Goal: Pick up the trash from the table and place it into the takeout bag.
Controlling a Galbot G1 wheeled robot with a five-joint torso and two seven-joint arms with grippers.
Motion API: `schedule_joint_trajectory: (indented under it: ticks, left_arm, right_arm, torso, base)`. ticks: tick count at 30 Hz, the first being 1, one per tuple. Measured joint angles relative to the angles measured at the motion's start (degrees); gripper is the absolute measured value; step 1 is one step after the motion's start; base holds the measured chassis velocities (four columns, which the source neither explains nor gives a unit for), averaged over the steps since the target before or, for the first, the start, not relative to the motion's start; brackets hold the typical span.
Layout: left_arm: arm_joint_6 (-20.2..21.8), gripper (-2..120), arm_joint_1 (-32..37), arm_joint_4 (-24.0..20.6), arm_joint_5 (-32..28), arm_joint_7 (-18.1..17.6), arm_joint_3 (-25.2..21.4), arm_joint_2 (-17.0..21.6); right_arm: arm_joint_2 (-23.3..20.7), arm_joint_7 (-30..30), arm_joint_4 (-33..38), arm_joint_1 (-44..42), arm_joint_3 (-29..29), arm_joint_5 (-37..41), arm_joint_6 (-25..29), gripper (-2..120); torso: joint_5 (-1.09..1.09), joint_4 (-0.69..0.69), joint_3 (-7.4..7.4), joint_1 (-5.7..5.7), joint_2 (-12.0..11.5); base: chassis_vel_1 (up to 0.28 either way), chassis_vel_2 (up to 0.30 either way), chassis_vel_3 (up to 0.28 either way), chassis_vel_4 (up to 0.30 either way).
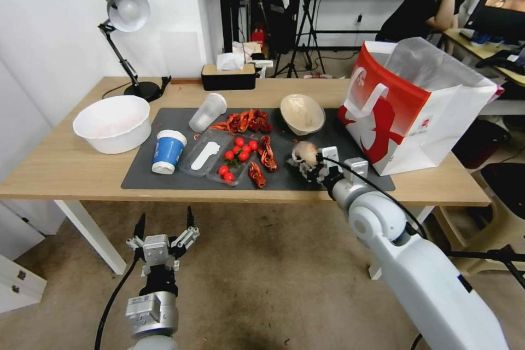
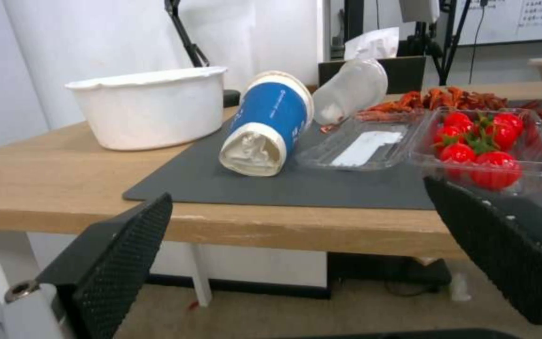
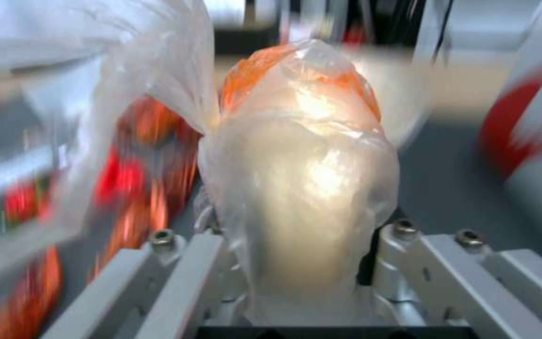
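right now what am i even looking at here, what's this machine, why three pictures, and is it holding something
It is a wheeled robot with two arms. One picture comes from its head, looking down at the table; the other two come from cameras on its wrists. On the table's dark mat lie meal leftovers: a blue cup, a plastic cup, a paper bowl, cherry tomatoes. The right gripper is shut on a clear bag with a beige lump, beside the takeout bag. The left gripper hangs open below the table edge.
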Motion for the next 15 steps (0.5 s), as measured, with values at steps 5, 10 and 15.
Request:
schedule_joint_trajectory:
  ticks: [5,10,15]
  left_arm:
    - [-0.01,100,0.06,-0.10,0.09,-0.01,-0.01,-0.04]
    - [-0.02,100,0.04,-0.28,0.69,-0.01,0.06,-0.30]
    - [-0.19,100,0.19,-0.15,0.89,-0.02,0.07,-0.62]
  right_arm:
    - [-3.41,0.81,3.67,2.97,3.63,1.10,1.27,14]
    - [-8.41,3.91,4.09,9.57,6.36,7.08,1.33,10]
    - [-10.86,6.02,0.04,15.11,7.38,9.75,1.29,10]
  torso:
    - [-0.02,0.01,0.00,0.00,0.00]
    - [-0.02,0.01,0.00,0.00,0.00]
    - [0.00,0.01,0.00,0.00,0.00]
  base:
    - [0.000,0.000,0.000,0.000]
    - [0.000,0.000,0.000,0.000]
    - [0.000,0.000,0.000,0.000]
